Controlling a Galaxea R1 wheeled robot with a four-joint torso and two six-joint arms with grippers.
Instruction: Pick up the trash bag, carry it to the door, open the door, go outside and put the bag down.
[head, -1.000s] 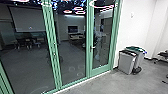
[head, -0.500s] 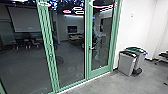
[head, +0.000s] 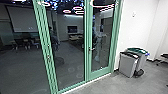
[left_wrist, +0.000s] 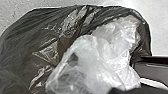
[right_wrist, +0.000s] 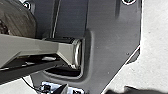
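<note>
"What do we have for a floor?"

"We have a smooth grey floor (head: 107, 86), and in the left wrist view we see it pale and finely speckled."

"And what do we find standing on it?"

"Near the white wall (head: 135, 32) we find a grey rectangular bin with a black rim (head: 127, 65), upright. Just behind it we see a grey bin with a green lid (head: 143, 61), also upright."

"Anything low down?"

"We make out a dark rounded object (head: 139, 73) beside the bins, too blurred for us to name. Along the green-framed glass (head: 68, 62) we see a pale strip (head: 87, 82) edging the floor."
</note>
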